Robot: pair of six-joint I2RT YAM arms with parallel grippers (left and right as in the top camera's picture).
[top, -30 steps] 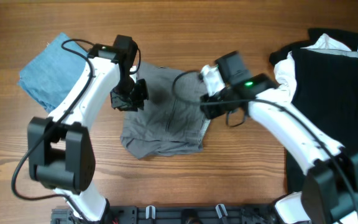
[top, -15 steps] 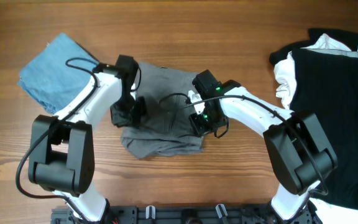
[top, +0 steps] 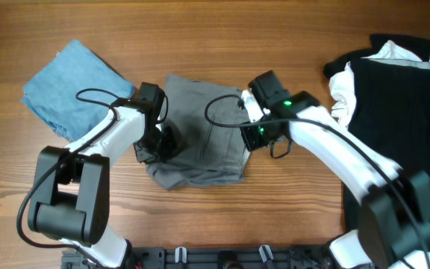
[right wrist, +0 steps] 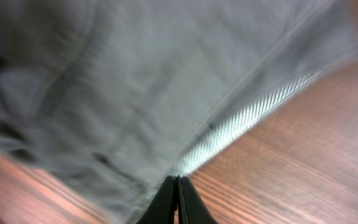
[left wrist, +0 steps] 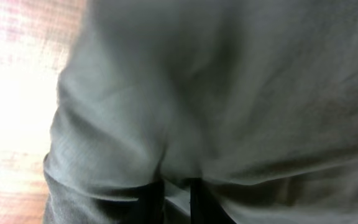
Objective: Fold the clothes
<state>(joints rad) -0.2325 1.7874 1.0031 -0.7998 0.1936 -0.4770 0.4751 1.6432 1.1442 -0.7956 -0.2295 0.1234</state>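
A grey garment [top: 200,138] lies partly folded at the middle of the table. My left gripper [top: 157,142] is at its left edge. In the left wrist view the left gripper [left wrist: 178,193] is slightly open at a fold of the grey garment [left wrist: 229,93], with cloth between the fingers. My right gripper [top: 251,134] is at the garment's right edge. In the right wrist view the right gripper [right wrist: 178,182] is shut, its tips pressed together right at the pale hem of the grey garment [right wrist: 135,81]. No cloth shows between them.
A folded blue cloth [top: 66,86] lies at the far left. A pile of black and white clothes [top: 402,104] covers the right side. Bare wooden table [top: 275,37] lies along the back and in front of the garment.
My right gripper swung in over the garment, then drew back to its right edge. My left gripper moved down along the left edge. The garment's top edge lies as before.
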